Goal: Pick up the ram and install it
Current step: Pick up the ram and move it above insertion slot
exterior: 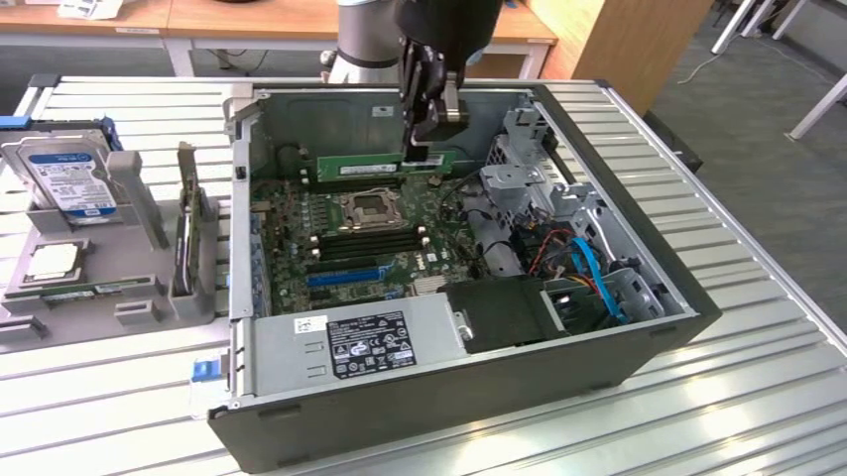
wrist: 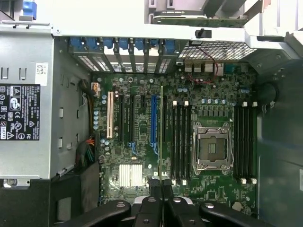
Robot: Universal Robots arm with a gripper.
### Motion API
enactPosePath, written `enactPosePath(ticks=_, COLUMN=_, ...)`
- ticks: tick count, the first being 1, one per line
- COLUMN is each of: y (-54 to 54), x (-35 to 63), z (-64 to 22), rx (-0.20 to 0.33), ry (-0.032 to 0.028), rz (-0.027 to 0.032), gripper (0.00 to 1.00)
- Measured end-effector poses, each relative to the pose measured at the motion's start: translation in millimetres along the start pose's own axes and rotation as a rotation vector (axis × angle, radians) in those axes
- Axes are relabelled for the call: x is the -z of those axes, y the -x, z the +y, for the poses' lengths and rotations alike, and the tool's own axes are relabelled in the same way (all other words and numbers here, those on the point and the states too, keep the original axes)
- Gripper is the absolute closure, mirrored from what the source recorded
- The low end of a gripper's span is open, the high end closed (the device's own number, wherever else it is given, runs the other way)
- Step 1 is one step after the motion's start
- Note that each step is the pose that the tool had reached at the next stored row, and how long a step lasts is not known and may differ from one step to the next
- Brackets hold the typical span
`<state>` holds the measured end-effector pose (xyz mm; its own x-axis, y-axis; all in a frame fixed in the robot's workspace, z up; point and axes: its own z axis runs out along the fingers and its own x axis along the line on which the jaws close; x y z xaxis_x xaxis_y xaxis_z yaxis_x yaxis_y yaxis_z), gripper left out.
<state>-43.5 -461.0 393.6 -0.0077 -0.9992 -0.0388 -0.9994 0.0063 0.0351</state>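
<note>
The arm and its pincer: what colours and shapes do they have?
The arm is a round silver-grey tube with a black section beside it. The pincer is black with grey metal parts. In the wrist view its two fingers are narrow black bars, joined to curved black links by round silver pivots.

Light: bright, even, diffuse indoor | Glare: pale sheen on ribbed silver metal table (exterior: 755, 397) | Shadow: dark pocket beside grey steel power supply box (wrist: 28, 56), wrist view
</note>
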Motion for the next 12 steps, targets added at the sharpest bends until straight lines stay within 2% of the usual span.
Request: enactPosePath(ticks=12, y=29.8, x=-2.3, z=0.2, rx=-0.001, ry=-0.0001, rz=-0.0001, gripper=0.88)
